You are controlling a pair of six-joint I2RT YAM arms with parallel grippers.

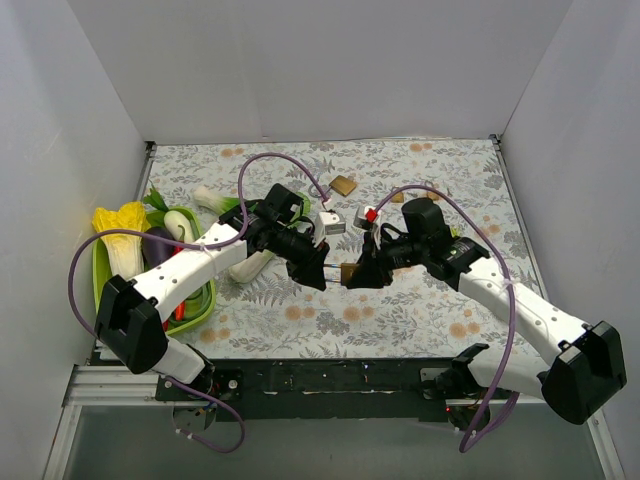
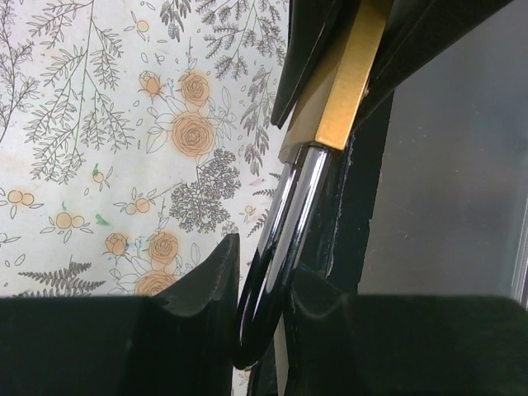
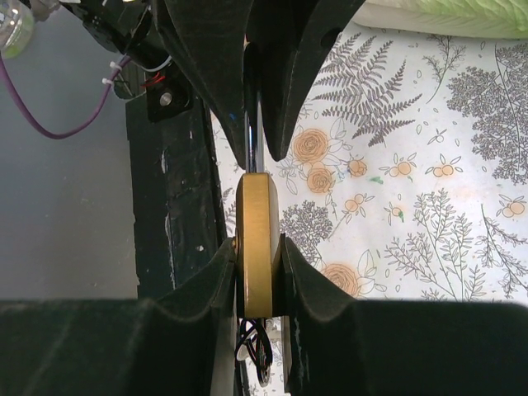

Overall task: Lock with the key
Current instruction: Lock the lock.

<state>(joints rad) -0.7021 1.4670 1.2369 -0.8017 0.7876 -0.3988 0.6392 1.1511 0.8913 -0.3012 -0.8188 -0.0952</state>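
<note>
**Brass padlock with steel shackle [image 1: 347, 271] held by both arms**

Right of the green vegetable basket [image 1: 205, 303], the right gripper [image 3: 257, 260] pinches its body and the left gripper [image 2: 268, 289] pinches its shackle. Its long axis runs gripper to gripper.

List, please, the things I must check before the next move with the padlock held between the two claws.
1. Right claw clamps the gold brass padlock body: ok.
2. Left claw clamps the shiny steel shackle: ok.
3. Shackle seated fully in the body: cannot tell.
4. Key in the keyhole: cannot tell, as no key is clearly seen.
5. A claw free to turn a key: not ok, as both are occupied.
</note>
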